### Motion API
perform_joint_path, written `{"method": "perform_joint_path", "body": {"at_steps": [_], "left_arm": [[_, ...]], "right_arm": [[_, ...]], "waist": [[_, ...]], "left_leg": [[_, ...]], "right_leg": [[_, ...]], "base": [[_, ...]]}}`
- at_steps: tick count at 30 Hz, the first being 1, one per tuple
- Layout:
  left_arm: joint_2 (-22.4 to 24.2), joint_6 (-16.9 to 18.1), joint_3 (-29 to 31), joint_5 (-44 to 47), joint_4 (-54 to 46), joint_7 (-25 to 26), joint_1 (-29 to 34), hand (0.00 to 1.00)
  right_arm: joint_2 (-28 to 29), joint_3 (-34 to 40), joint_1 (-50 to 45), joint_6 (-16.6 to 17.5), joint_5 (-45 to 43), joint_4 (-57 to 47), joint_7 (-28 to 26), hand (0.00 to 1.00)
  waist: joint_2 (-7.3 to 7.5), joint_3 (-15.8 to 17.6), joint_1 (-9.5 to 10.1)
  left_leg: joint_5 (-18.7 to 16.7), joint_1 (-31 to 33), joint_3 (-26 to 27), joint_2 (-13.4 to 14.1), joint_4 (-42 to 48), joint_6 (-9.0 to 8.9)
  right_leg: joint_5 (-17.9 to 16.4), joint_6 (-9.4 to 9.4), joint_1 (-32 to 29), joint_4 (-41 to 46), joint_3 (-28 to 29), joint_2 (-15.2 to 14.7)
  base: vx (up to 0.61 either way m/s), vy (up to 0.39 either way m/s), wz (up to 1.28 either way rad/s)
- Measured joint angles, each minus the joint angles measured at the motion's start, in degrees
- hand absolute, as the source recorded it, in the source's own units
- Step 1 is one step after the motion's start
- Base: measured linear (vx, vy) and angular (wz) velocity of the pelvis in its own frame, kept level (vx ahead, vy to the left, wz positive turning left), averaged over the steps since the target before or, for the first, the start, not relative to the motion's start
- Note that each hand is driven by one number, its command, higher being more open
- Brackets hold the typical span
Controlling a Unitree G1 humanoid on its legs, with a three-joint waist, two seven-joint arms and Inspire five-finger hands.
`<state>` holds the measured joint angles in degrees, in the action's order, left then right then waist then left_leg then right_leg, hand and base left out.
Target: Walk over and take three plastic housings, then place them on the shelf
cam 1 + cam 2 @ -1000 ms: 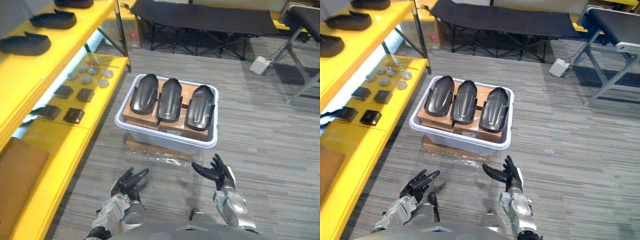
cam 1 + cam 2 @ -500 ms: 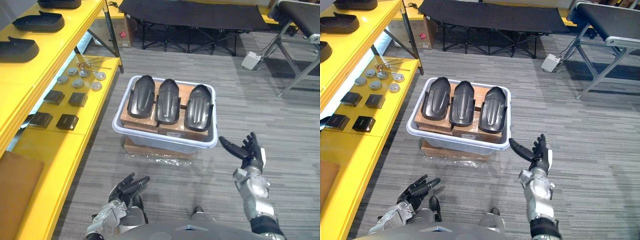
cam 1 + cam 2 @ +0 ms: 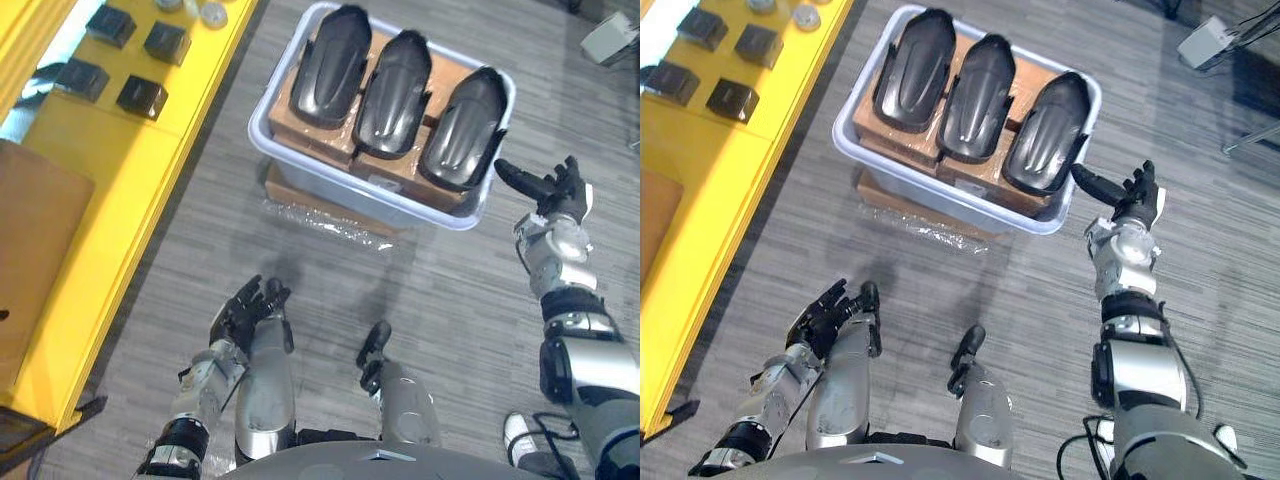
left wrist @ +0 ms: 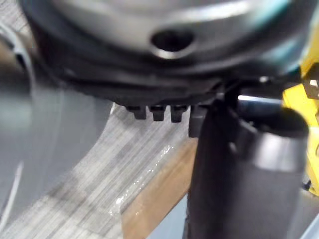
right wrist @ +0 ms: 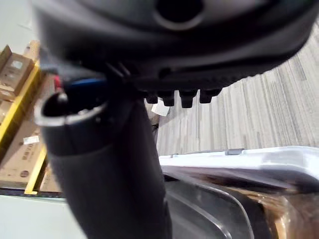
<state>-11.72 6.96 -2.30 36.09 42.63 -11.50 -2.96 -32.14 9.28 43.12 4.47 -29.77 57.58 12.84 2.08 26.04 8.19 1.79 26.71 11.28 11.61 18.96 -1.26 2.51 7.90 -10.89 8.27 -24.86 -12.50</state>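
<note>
Three black plastic housings lie side by side on brown cartons inside a pale bin on the floor. My right hand is held up just beside the bin's near right corner, fingers straight and open, holding nothing and not touching a housing. Its wrist view shows the bin's rim and the edge of a housing past the thumb. My left hand hangs low over the floor, well short of the bin, with relaxed fingers and nothing in it.
A yellow shelf runs along the left, with small black blocks and a brown board on it. A flat carton wrapped in film sticks out under the bin. Grey plank floor surrounds the bin.
The camera has tipped down and come closer to the bin. My right hand has gone forward and now sits beside the bin's right corner. The left hand stays low.
</note>
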Motion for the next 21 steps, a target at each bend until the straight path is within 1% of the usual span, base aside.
{"method": "perform_joint_path", "body": {"at_steps": [1, 2, 3, 4, 7, 9, 11, 13, 14, 18, 19, 20, 21], "left_arm": [[0.1, 0.2, 0.0, 0.0, 0.3, 0.0, -0.3, 1.0], [0.6, 0.4, -0.1, 0.0, 2.5, 0.4, -2.0, 1.0], [0.7, 0.4, -0.1, 0.1, 4.3, 0.7, -2.1, 1.0], [0.8, 0.7, 0.1, 0.5, 4.6, 1.2, -2.2, 1.0], [0.7, -0.3, -1.2, 1.7, 6.9, 1.4, -2.2, 1.0], [0.9, -1.5, -1.4, 2.6, 7.8, 1.4, -2.2, 1.0], [1.1, -1.9, -1.4, 3.0, 7.9, 1.4, -2.2, 1.0], [1.0, -1.9, -2.5, 4.3, 8.0, 1.3, -2.2, 1.0], [1.1, -1.9, -2.7, 4.4, 8.0, 1.3, -2.2, 1.0], [1.3, -1.9, -5.0, 6.6, 8.0, 1.3, -2.3, 1.0], [1.7, -1.8, -5.3, 6.7, 8.0, 1.2, -2.4, 1.0], [1.9, -1.8, -5.4, 7.0, 8.0, 1.2, -2.4, 1.0], [2.2, -1.8, -5.5, 7.7, 8.0, 1.2, -2.4, 1.0]], "right_arm": [[-0.3, -0.2, 0.8, -0.3, -0.1, 0.7, 0.1, 1.0], [-2.1, -1.0, 2.9, -0.9, 0.0, 1.8, 0.1, 1.0], [-2.2, -1.0, 4.4, -1.5, 0.0, 2.5, 0.4, 1.0], [-2.7, -1.1, 5.4, -2.1, 0.0, 3.0, 0.9, 1.0], [-3.9, -3.3, 7.9, -3.8, 0.0, 4.3, 2.4, 1.0], [-5.4, -3.4, 9.8, -5.5, 0.0, 5.6, 3.2, 1.0], [-6.6, -4.9, 10.3, -6.7, 0.0, 5.8, 3.7, 1.0], [-8.1, -6.9, 12.0, -8.8, 0.0, 7.2, 4.1, 1.0], [-8.5, -7.5, 12.5, -9.4, 0.0, 7.5, 4.2, 0.0], [-9.6, -10.5, 15.6, -13.3, 0.1, 8.0, 4.1, 0.0], [-10.2, -11.9, 16.3, -14.6, 0.3, 8.1, 4.2, 0.0], [-11.2, -12.2, 16.9, -15.2, 0.7, 8.2, 5.0, 0.0], [-13.7, -12.4, 17.5, -16.2, 2.0, 8.8, 5.1, 0.0]], "waist": [[-0.23, 0.3, 0.1], [-1.19, 1.7, 1.0], [-1.27, 1.8, 0.98], [-1.44, 2.7, 1.33], [-2.16, 3.2, 1.58], [-2.99, 3.6, 1.86], [-3.27, 3.6, 2.2], [-3.57, 3.7, 2.31], [-3.82, 3.8, 2.48], [-5.49, 4.3, 2.53], [-6.21, 4.3, 2.65], [-6.64, 4.4, 2.68], [-6.91, 4.4, 2.84]], "left_leg": [[-0.3, 0.4, -0.1, 0.0, 0.6, 0.06], [-1.2, 1.7, -0.3, 0.0, 2.0, 0.04], [-1.4, 2.8, -0.3, -0.1, 2.3, 0.02], [-1.4, 3.1, -0.3, -0.1, 2.4, 0.08], [-1.3, 4.0, -0.3, -0.2, 2.8, 0.49], [-1.2, 4.2, -0.3, -0.4, 2.7, 0.65], [-1.0, 4.2, -0.2, -0.6, 2.5, 0.67], [-0.5, 4.2, 0.0, -1.1, 1.6, 0.78], [-0.5, 4.2, 0.1, -1.1, 1.6, 0.78], [0.3, 4.2, 0.0, -1.8, 0.2, 0.46], [0.8, 4.4, -0.1, -2.2, -0.6, 0.31], [1.1, 4.6, -0.3, -2.4, -0.9, 0.36], [1.7, 4.9, -0.5, -2.9, -1.7, 0.37]], "right_leg": [[0.0, 0.0, -0.2, 0.2, -0.1, -0.1], [-0.1, -0.03, -1.2, 1.1, 0.0, -0.3], [-0.1, -0.1, -2.4, 1.6, 0.0, -0.5], [-0.2, -0.15, -2.7, 1.7, 0.0, -0.5], [-0.6, -0.56, -3.9, 3.0, 0.0, -1.3], [-1.3, -0.47, -4.7, 4.5, 0.1, -1.7], [-1.9, -0.62, -5.4, 5.5, 0.3, -2.2], [-2.6, -0.58, -6.5, 7.0, 0.6, -2.9], [-2.7, -0.58, -6.7, 7.2, 0.7, -3.0], [-3.5, -0.75, -8.2, 9.0, 0.9, -3.6], [-3.7, -0.75, -8.7, 9.6, 0.7, -3.9], [-4.0, -0.78, -9.2, 10.2, 0.6, -4.4], [-4.5, -0.71, -10.0, 11.2, 0.4, -4.6]], "base": [[0.0, 0.055, 0.02], [-0.02, 0.057, 0.0], [0.0, 0.071, 0.0], [0.0, 0.0, 0.0], [0.0, 0.0, 0.0], [0.0, 0.0, 0.0], [0.0, 0.0, 0.0], [0.0, 0.0, 0.0], [0.0, 0.0, 0.0], [0.0, -0.034, 0.03], [0.0, -0.033, 0.12], [0.0, -0.053, 0.18], [0.01, -0.049, 0.17]]}}
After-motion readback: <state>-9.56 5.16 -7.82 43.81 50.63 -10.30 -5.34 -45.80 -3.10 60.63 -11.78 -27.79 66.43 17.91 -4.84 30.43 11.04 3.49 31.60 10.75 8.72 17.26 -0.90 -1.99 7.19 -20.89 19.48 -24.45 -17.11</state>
